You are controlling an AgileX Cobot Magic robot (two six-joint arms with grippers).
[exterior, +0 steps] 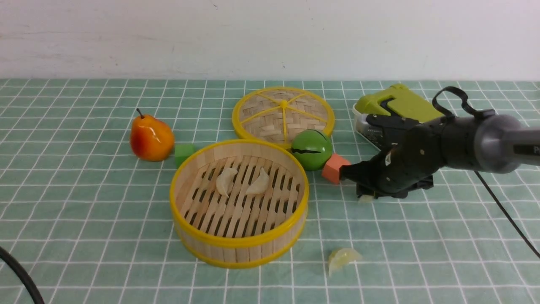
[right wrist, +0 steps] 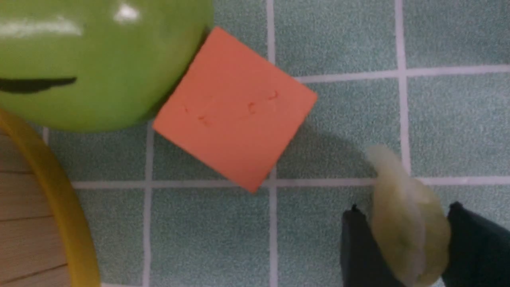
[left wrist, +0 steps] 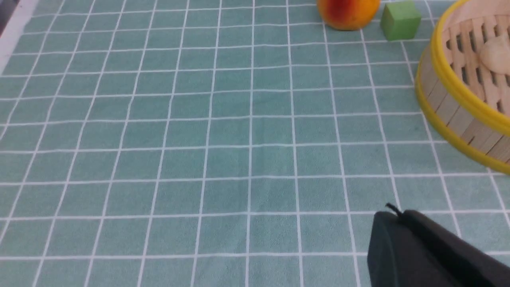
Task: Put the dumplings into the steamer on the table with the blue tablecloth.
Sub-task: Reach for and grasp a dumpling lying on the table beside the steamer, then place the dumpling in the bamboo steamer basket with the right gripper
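The right jaws are closing on a pale dumpling point(right wrist: 406, 223) near the orange block point(right wrist: 235, 107). Two white dumplings point(exterior: 226, 180) are lying in the steamer point(exterior: 238, 244), in the middle of the desk point(exterior: 84, 202). The left jaws are sitting closed, empty.

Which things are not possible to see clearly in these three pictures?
- Front view: right pincer covers most of its dumpling; only a pale sliver shows.
- Right wrist view: fingers cut by the edge; whether they squeeze it is unclear.
- Left wrist view: left pincer and steamer cut by the edge.
- Front view: left pincer out of frame.
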